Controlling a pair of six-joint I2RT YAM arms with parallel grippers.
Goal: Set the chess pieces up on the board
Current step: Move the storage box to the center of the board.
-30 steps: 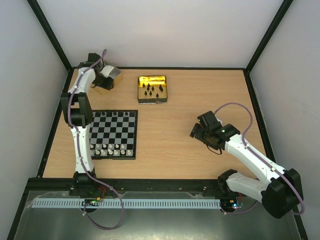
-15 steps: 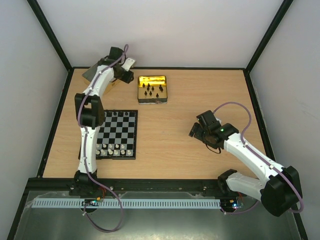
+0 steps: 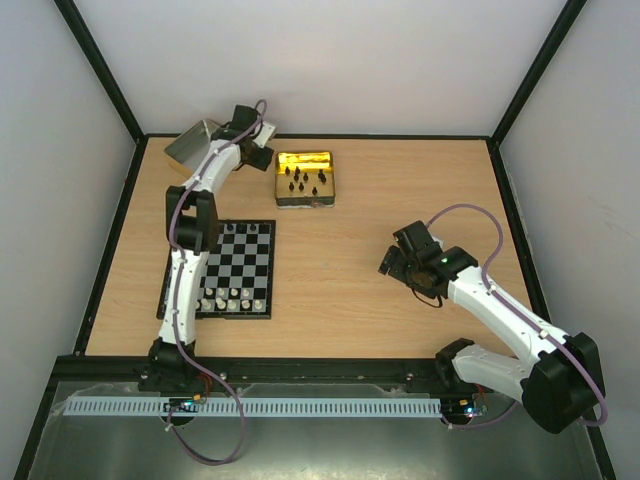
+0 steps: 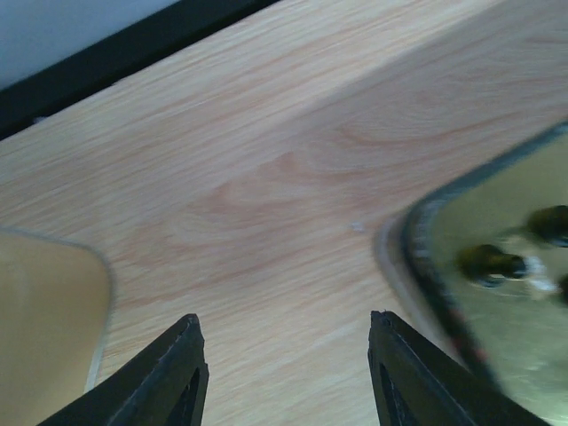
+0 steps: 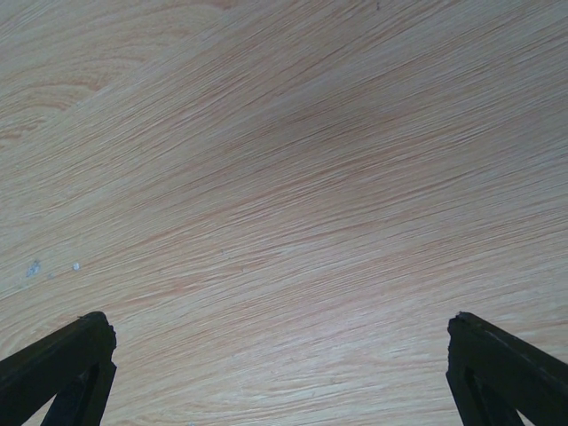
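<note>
The board lies at the near left, with silvery-white pieces along its near rows and a few black chess pieces on its far row. Several more black chess pieces stand in the gold tin at the back. My left gripper hovers just left of that tin. In the left wrist view it is open over bare wood, with the tin's rim and a black piece to its right. My right gripper is wide open over bare wood.
A silver-lined tin sits tilted at the far left corner, and its pale edge shows left of my left fingers. Black frame rails border the table. The left arm stretches across the board's left side.
The left arm has swung right from the silver-lined tin to just beside the gold tin, and that silver tin is uncovered. The right arm has not moved.
</note>
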